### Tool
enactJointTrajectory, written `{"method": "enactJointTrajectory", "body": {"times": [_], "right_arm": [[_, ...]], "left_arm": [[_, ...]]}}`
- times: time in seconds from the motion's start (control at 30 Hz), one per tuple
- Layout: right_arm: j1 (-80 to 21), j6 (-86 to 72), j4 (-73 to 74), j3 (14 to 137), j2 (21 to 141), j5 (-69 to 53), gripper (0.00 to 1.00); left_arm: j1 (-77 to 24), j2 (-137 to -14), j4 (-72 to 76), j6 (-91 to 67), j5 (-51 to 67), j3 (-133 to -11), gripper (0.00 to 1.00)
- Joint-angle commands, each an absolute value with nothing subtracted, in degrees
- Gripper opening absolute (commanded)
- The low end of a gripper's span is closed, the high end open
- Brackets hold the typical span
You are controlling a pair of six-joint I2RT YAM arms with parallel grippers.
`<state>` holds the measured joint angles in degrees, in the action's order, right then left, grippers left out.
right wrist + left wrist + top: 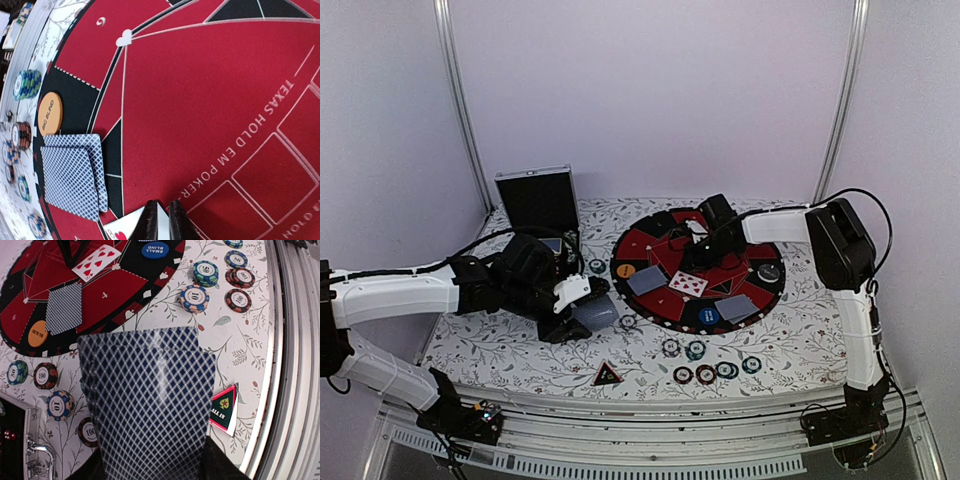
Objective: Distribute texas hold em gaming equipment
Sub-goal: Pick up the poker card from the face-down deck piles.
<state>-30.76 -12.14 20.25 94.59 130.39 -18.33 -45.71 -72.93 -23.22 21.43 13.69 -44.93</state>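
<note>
My left gripper is shut on a stack of blue-backed playing cards, held above the tablecloth left of the round mat. My right gripper hovers over the mat, jaws almost together, tips at the corner of a face-up hearts card, which lies flat. Face-down card pairs lie on the mat with the orange button, blue button and black button. Poker chips and the red-black triangle sit near the front edge.
The open black case stands at the back left. More chips lie left of the mat near the case. The metal table rail runs along the near edge.
</note>
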Motion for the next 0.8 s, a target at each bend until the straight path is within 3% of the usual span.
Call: {"method": "enactJointTrajectory", "body": {"times": [0.0, 0.17, 0.33, 0.53, 0.77], "right_arm": [[-31.03, -9.49, 22.41, 96.90, 122.90, -15.07, 0.17], [-33.15, -8.37, 21.07, 94.03, 112.03, -14.77, 0.42], [-39.26, -6.69, 15.04, 86.13, 103.56, -25.58, 0.64], [-47.33, -12.29, 3.44, 76.86, 99.78, -33.47, 0.79], [-51.07, -14.82, -0.69, 74.36, 103.56, -32.11, 0.86]], "left_arm": [[-44.80, -72.67, -22.19, 21.54, 14.41, -44.56, 0.51], [-44.75, -72.41, -22.15, 21.80, 14.27, -44.47, 0.51], [-44.76, -72.33, -22.15, 22.01, 14.44, -44.60, 0.51], [-44.81, -71.86, -22.15, 22.03, 14.72, -44.80, 0.51], [-44.82, -70.69, -22.07, 21.81, 14.68, -44.69, 0.51]]}}
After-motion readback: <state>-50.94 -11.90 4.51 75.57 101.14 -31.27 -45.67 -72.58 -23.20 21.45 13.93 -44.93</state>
